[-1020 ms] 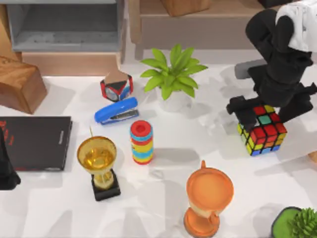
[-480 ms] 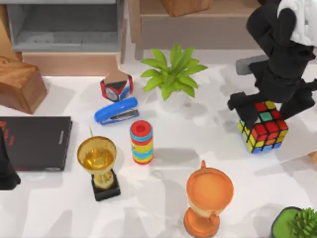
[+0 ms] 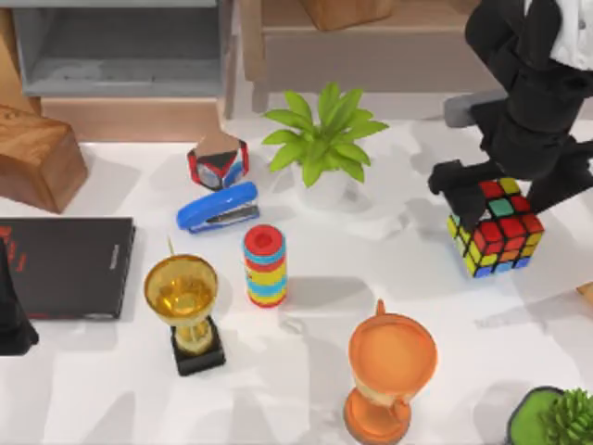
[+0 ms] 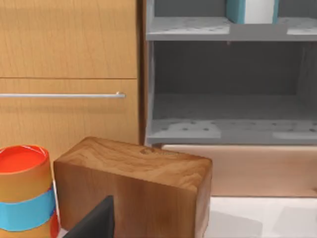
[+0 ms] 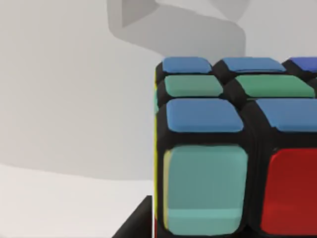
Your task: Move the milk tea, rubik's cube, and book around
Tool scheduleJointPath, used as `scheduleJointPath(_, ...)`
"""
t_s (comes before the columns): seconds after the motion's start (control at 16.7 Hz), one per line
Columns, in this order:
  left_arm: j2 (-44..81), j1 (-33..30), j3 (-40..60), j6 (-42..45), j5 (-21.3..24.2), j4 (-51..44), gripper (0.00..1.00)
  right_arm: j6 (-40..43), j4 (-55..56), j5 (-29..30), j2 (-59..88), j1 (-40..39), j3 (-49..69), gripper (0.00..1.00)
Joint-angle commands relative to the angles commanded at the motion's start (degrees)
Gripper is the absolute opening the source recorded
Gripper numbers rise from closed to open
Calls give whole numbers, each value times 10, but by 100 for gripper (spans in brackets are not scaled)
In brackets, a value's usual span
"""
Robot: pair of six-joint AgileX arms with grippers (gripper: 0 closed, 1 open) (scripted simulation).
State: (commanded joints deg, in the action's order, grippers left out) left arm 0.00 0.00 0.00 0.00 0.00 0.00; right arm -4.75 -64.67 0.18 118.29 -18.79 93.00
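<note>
Black-edged cube [image 3: 495, 227], clamped in the right gripper [image 3: 505, 190] near the table's [image 3: 306, 324] right edge, sits slightly higher and farther back than a second ago, so the lift looks underway; left arm [image 3: 11, 315] parked at the left edge.

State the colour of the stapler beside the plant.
Blue, with a silver base; the stapler shows best in the top view.

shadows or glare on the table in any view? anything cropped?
Top view: soft grey shadows on the white table, one beside the rubik's cube under the right gripper; no glare. Right wrist view: cube cropped at the edge, angular shadow behind. Left wrist view: evenly lit wooden block and grey shelf.
</note>
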Motion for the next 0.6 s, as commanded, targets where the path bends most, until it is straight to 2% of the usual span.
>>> scheduleJointPath(0.3, 0, 0, 0, 0, 0, 0, 100, -25, 93, 51, -72, -16, -7, 0)
scheduleJointPath(0.6, 0, 0, 0, 0, 0, 0, 100, -40, 332, 151, -188, -56, -14, 0)
